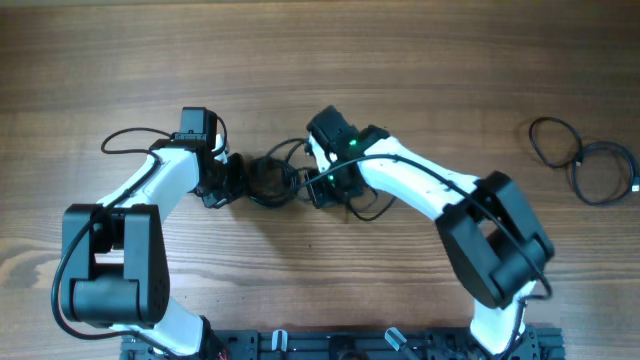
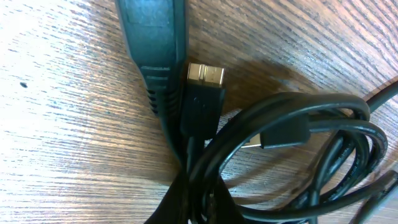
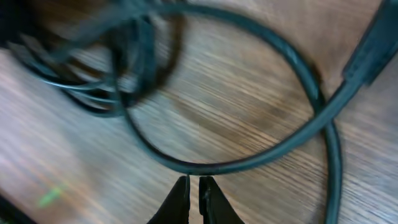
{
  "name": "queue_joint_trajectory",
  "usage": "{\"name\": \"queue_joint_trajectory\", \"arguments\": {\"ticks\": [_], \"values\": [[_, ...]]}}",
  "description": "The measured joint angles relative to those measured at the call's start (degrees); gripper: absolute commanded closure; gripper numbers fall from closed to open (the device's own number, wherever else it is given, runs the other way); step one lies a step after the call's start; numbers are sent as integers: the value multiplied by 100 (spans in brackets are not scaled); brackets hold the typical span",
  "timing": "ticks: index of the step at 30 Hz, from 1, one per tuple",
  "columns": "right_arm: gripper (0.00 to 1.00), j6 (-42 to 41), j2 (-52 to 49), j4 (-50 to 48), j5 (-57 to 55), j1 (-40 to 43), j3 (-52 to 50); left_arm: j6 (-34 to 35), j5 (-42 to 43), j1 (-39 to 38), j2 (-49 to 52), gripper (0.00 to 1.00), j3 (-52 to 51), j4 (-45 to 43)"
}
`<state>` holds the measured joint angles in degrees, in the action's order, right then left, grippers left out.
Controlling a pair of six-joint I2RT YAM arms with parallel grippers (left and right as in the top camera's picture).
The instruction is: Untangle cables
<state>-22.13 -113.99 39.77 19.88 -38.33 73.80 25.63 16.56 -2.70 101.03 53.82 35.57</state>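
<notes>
Both arms are in on the knotted cables (image 1: 268,178) mid-table, left gripper (image 1: 225,182) one side, right gripper (image 3: 193,186) the other. Another loose bundle (image 1: 585,165) lies well apart, far right. Right fingers are nearly together w/ nothing between them; a looping strand (image 3: 249,163) passes just past the tips. Left: clamped on the cables (wrist cam shows a gold-tipped plug (image 2: 205,73) and coils, close up). I judge we're early in the loosening step. Next, the right needs to spread, straddle that strand, clamp, then pull away from the knot.
</notes>
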Motion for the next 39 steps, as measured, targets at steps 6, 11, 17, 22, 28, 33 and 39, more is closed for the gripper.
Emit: {"name": "queue_joint_trajectory", "arguments": {"ticks": [6,11,17,22,28,33,39], "values": [[89,-251,-94,-7,1115,-22,-249,0,0,0,0,96,0,0],[85,-293,-94,-90,1674,-94,-214,0,-2,0,0,96,0,0],[94,-251,-85,-1397,745,13,328,2,-2,0,0,96,0,0],[88,-678,-109,-1394,-310,13,304,0,-2,0,0,96,0,0],[87,-999,-227,46,-164,-39,249,2,-2,0,0,96,0,0],[86,-1023,-232,258,1008,-636,247,0,-2,-2,0,96,0,0],[88,-1029,-232,90,1517,-1143,247,0,-2,-2,0,96,0,0]]}}
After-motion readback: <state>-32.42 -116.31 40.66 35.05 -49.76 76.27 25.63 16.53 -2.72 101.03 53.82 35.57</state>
